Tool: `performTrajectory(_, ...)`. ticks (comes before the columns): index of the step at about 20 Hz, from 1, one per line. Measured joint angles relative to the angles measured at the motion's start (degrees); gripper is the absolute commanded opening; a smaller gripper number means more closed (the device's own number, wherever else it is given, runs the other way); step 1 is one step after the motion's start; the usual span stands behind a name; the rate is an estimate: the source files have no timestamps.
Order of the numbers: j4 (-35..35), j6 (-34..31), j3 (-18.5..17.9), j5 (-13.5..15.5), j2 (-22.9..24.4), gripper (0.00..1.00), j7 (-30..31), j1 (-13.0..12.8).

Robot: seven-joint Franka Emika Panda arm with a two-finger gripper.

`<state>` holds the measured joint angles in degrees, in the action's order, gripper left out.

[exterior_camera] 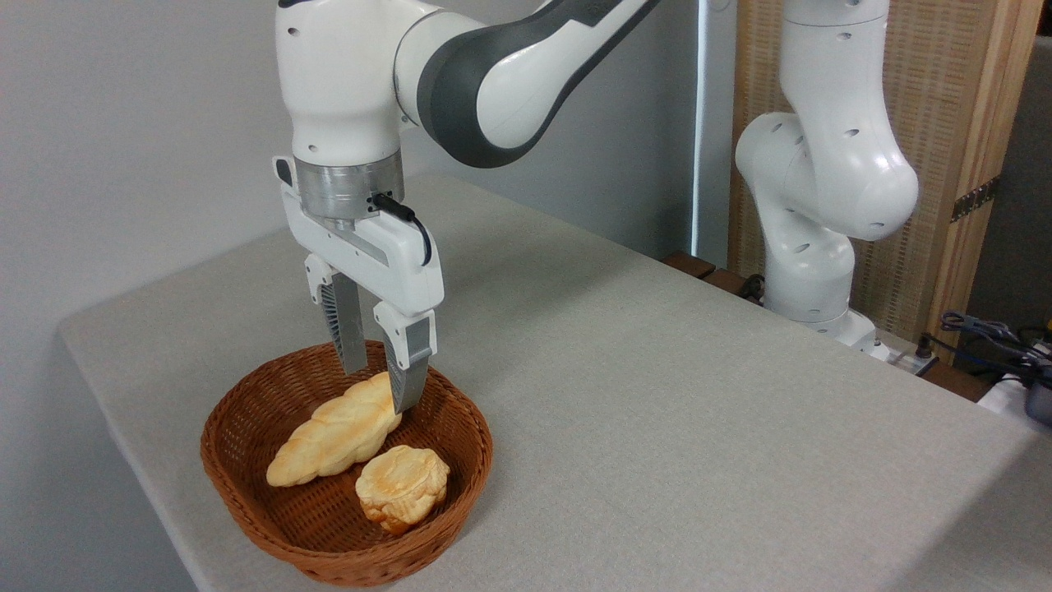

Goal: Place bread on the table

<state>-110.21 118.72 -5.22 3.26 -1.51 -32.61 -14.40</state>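
Note:
The bread (335, 433), a long braided golden loaf, lies slanted inside a brown wicker basket (246, 485) at the near left of the light-grey table (657, 395). My gripper (380, 388) hangs straight down over the loaf's upper right end, open. One finger stands behind that end and the other in front of it, with the tips at about the loaf's height. Nothing is held between them.
A small round golden bun (403, 485) sits in the basket just in front of the loaf. The arm's white base (814, 271) stands at the table's far right edge, with cables (994, 345) beyond. The table's left and front edges are close to the basket.

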Motion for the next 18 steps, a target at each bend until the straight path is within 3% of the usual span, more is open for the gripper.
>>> performTrajectory(18, -0.01, -0.61, 0.00, 0.00, 0.00, 1.00, 0.00, 0.00)
